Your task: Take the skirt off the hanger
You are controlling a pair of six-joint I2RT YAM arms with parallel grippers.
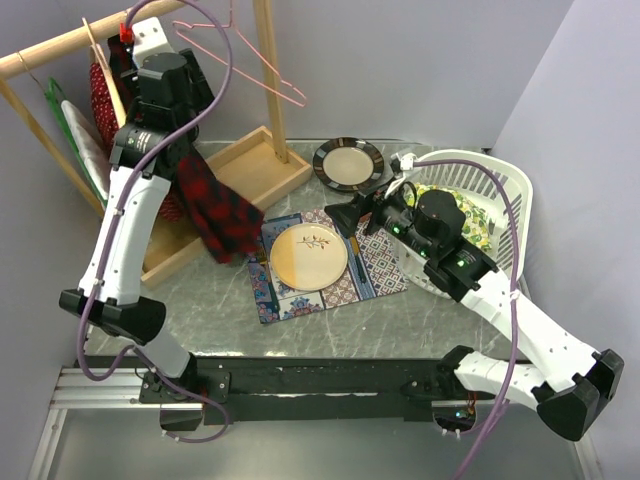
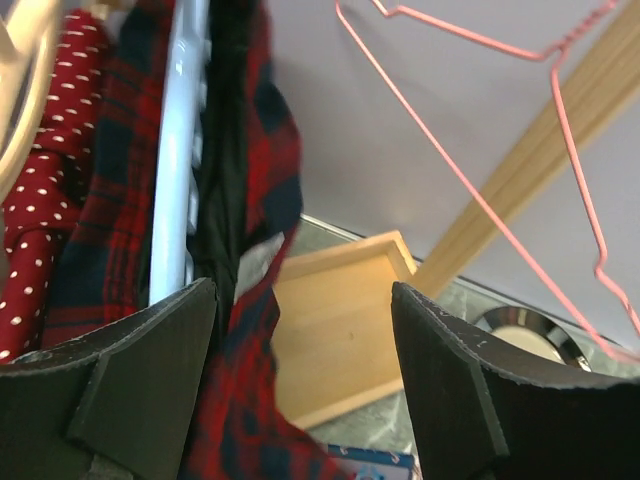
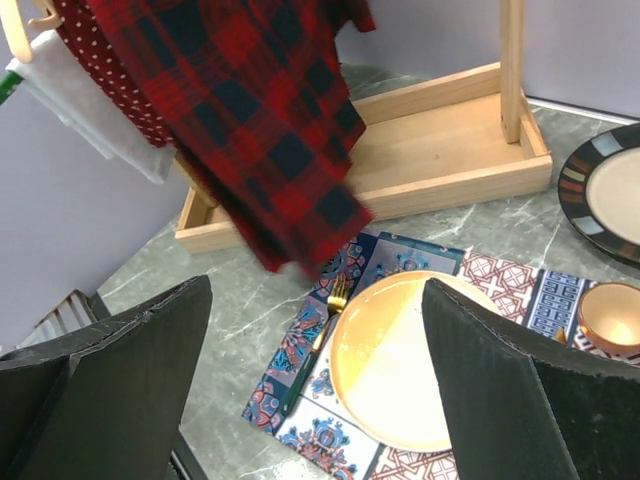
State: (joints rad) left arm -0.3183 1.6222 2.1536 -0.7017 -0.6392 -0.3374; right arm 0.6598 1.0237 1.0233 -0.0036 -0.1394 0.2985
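The red and dark plaid skirt [image 1: 215, 205] hangs from the wooden rail [image 1: 60, 45] and drapes down over the rack's base tray. My left gripper [image 1: 140, 50] is raised at the skirt's top by the rail. In the left wrist view it [image 2: 305, 290] is open, with the skirt [image 2: 250, 150] and a pale hanger bar [image 2: 175, 150] beside its left finger, the cloth's edge reaching between the jaws. My right gripper [image 1: 350, 214] is open and empty above the placemat. In the right wrist view it [image 3: 315, 300] is to one side of the skirt's hem [image 3: 260, 110].
An empty pink wire hanger [image 1: 265, 60] hangs on the rail. A red polka-dot garment [image 1: 100, 95] hangs behind the skirt. The wooden base tray [image 1: 250, 170], a yellow plate [image 1: 308, 256] with fork [image 3: 315, 345] on a patterned mat, a dark-rimmed plate [image 1: 348, 163] and a white basket [image 1: 500, 200] stand around.
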